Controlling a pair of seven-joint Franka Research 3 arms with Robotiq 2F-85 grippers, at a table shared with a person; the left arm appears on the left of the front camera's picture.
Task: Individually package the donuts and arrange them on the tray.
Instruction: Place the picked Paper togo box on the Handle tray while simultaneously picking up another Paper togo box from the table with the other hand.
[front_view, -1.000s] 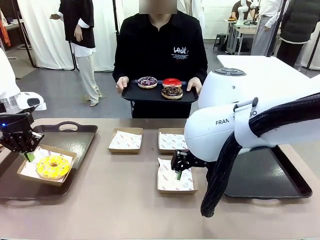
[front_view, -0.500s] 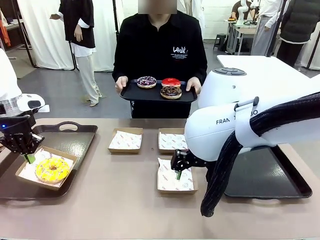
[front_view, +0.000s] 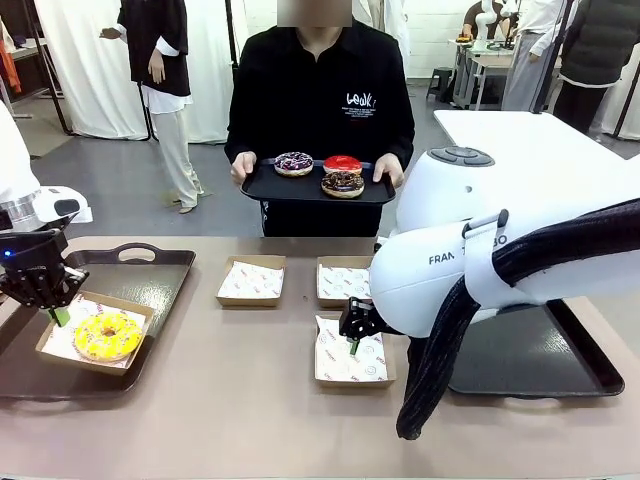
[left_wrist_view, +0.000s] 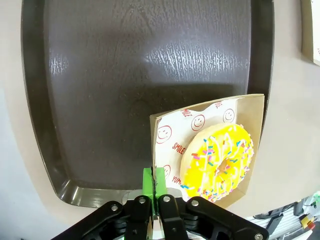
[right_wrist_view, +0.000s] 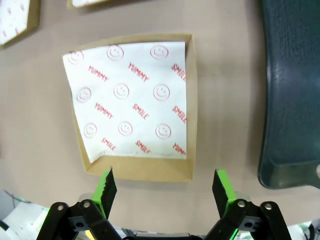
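The left gripper (left_wrist_view: 155, 180) clamps the box (left_wrist_view: 256, 107) edge, yellow donut (left_wrist_view: 218, 162) inside, with bare tray (left_wrist_view: 100, 75) above. The right gripper (right_wrist_view: 164, 174) gapes at the empty box (right_wrist_view: 193, 100); its liner (right_wrist_view: 130, 97) reads SMILE, YUMMY.

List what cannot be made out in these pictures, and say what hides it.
- Front view: the right arm covers much of the right tray and right hand.
- Left wrist view: the left hand hides the box corner it pinches.
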